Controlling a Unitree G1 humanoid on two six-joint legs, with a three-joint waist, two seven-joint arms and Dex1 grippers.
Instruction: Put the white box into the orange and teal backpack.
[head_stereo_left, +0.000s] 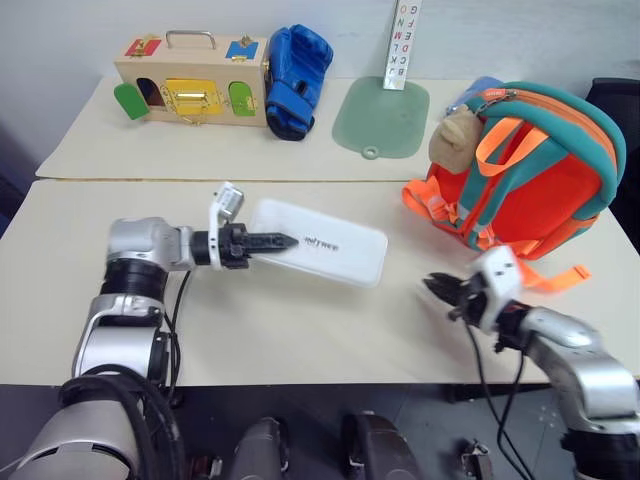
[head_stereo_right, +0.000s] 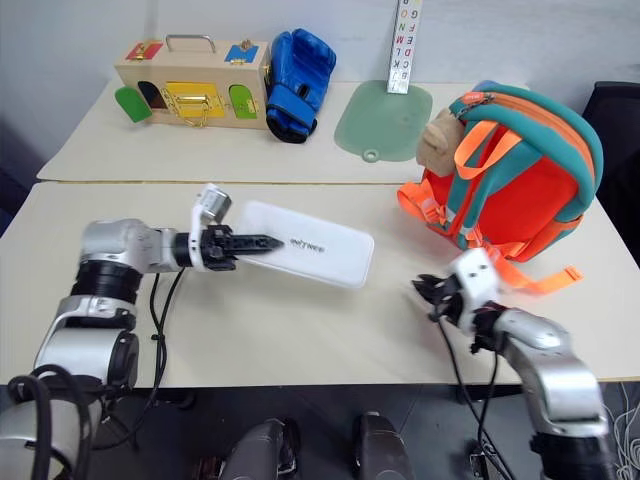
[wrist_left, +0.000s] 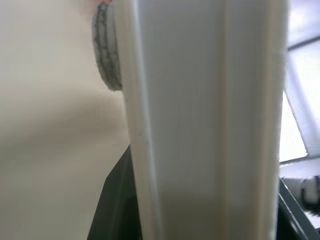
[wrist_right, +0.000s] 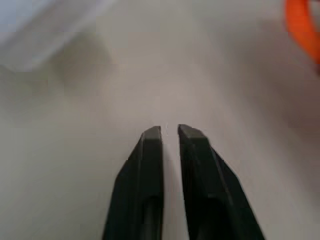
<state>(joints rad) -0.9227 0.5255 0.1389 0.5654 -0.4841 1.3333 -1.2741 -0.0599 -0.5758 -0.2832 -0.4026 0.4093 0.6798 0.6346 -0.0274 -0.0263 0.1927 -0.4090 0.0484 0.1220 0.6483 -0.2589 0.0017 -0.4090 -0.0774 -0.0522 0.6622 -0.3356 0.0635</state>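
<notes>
The white box (head_stereo_left: 335, 252) is flat and long, with small dark lettering on its lid, and is held up over mid-table. My left gripper (head_stereo_left: 281, 241) is shut on its left end, one black finger lying over the lid. In the left wrist view the box's edge (wrist_left: 200, 125) runs close along a dark finger (wrist_left: 114, 205). The orange and teal backpack (head_stereo_left: 545, 175) stands upright at the right, a tan plush toy (head_stereo_left: 455, 135) hanging on its front. My right gripper (wrist_right: 169, 131) hovers over bare table in front of the backpack, its fingers slightly open with nothing between them.
On the rear table stand a wooden box with coloured doors (head_stereo_left: 190, 88), a blue boxing glove (head_stereo_left: 297, 78), a green mat (head_stereo_left: 382, 117) and a lettered strip (head_stereo_left: 402, 45). Orange straps (head_stereo_left: 555, 275) trail from the backpack onto the table near my right gripper.
</notes>
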